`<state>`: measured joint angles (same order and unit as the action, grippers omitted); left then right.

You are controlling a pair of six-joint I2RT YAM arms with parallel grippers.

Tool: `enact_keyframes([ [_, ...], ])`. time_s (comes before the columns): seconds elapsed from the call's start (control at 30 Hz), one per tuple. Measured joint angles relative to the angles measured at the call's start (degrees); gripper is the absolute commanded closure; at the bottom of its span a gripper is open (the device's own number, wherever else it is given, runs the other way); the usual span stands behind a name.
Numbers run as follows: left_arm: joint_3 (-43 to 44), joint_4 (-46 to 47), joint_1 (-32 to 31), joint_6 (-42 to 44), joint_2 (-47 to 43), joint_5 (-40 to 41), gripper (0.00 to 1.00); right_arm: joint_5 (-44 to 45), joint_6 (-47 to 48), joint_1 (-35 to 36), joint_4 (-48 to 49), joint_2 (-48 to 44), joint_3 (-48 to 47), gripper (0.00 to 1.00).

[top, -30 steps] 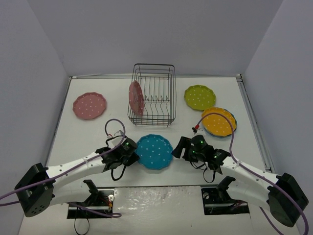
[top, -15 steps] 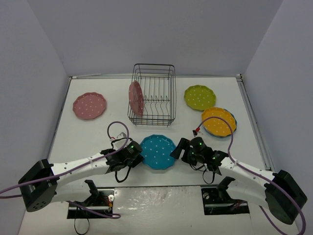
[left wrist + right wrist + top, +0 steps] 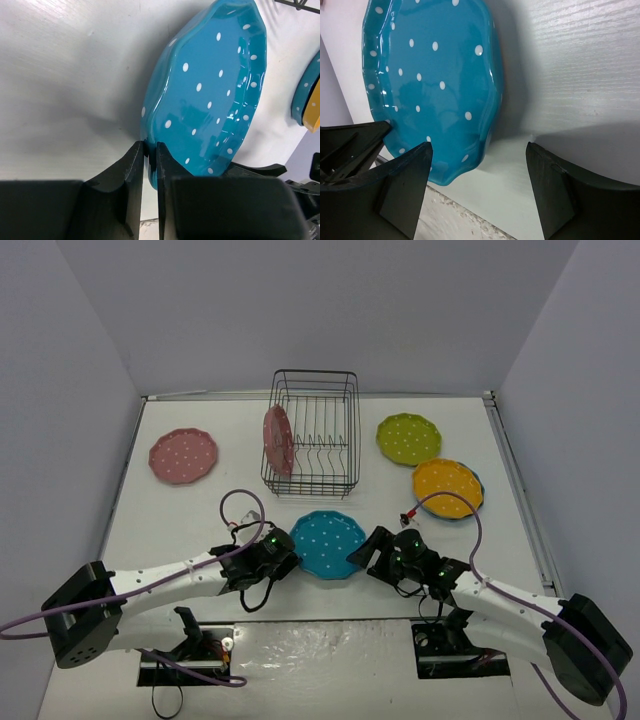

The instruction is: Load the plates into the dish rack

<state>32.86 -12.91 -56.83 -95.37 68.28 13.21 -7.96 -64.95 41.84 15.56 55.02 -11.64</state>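
Note:
A blue polka-dot plate [image 3: 327, 543] sits at the near middle of the table, its left rim lifted. My left gripper [image 3: 287, 558] is shut on that rim [image 3: 150, 150]; the plate [image 3: 210, 95] tilts away from the fingers. My right gripper [image 3: 364, 552] is open at the plate's right edge, and the rim [image 3: 430, 65] lies between its spread fingers [image 3: 479, 147] without touching them. The black wire dish rack [image 3: 312, 435] stands at the back middle with a pink plate [image 3: 278, 440] upright in its left end.
A second pink plate [image 3: 183, 456] lies flat at the back left. A lime green plate [image 3: 408, 438] lies at the back right. An orange plate [image 3: 447, 488] sits on another blue plate [image 3: 478, 492] to the right, also seen in the left wrist view [image 3: 309, 95].
My left gripper has moved right with the blue plate, shifting it slightly right and away and tilting it. My right gripper has edged in beside the plate's right rim.

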Motion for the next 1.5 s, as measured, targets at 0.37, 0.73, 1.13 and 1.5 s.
enact_keyframes([
  [0.37, 0.0, 3.3, -0.8, -1.6, 1.1, 0.3, 1.0, 0.0, -3.3, 0.3, 2.9, -0.7, 1.1, 0.28],
  [0.73, -1.9, 6.6, -0.9, -4.4, 1.2, 0.4, 1.0, -0.2, -6.2, 0.3, 11.7, 3.6, 3.4, 0.28],
  [1.13, -4.6, 10.2, -2.0, -6.7, 1.3, 0.3, 1.0, -0.3, -9.7, 0.2, 25.3, 7.6, 8.1, 0.41],
  [1.5, -5.9, 12.3, -2.6, -7.3, 0.9, 0.5, 1.0, 2.8, -9.6, 0.1, 24.1, 5.1, 9.4, 0.68],
])
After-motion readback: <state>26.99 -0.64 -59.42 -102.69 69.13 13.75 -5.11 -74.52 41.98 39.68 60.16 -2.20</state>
